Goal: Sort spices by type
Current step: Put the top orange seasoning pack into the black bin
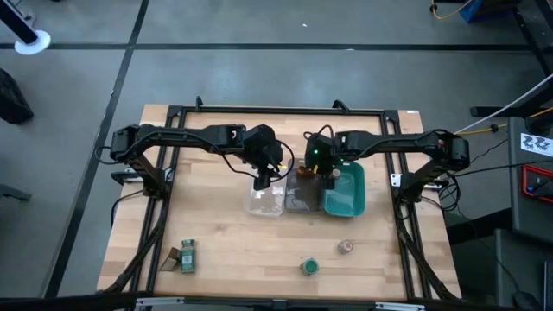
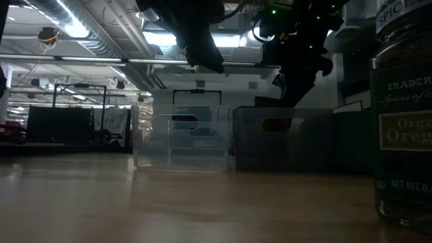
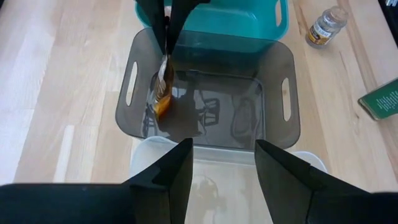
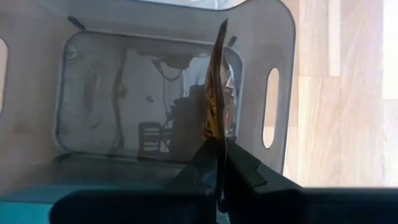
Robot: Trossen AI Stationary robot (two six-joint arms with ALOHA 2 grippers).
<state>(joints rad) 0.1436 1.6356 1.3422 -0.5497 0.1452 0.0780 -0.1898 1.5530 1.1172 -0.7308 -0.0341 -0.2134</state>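
Observation:
My right gripper (image 1: pixel 313 170) is shut on a flat brown-orange sachet (image 3: pixel 163 87) that hangs over the far end of the grey tray (image 1: pixel 302 200). The sachet shows edge-on in the right wrist view (image 4: pixel 217 93). My left gripper (image 3: pixel 222 168) stands open above the clear tray (image 1: pixel 263 200), with nothing between its fingers. A green-lidded jar (image 1: pixel 308 267) and a jar with a pinkish-brown lid (image 1: pixel 346 247) stand on the bare table toward its near edge. My right gripper pinches the sachet's top edge (image 4: pixel 219 163) between its two fingers (image 3: pixel 166 18). The fingers come from above, slanting down. The sachet hangs upright below them, its lower end (image 3: pixel 160 112) inside the grey tray. Whether it touches the tray's floor, I cannot tell.
The teal tray (image 1: pixel 350 194) stands right of the grey one, all three side by side at the table's middle. A green-labelled jar (image 1: pixel 187 257) lies near the front left corner with a small brown item (image 1: pixel 170 259) beside it. A spice jar (image 2: pixel 401 121) looms close in the low view.

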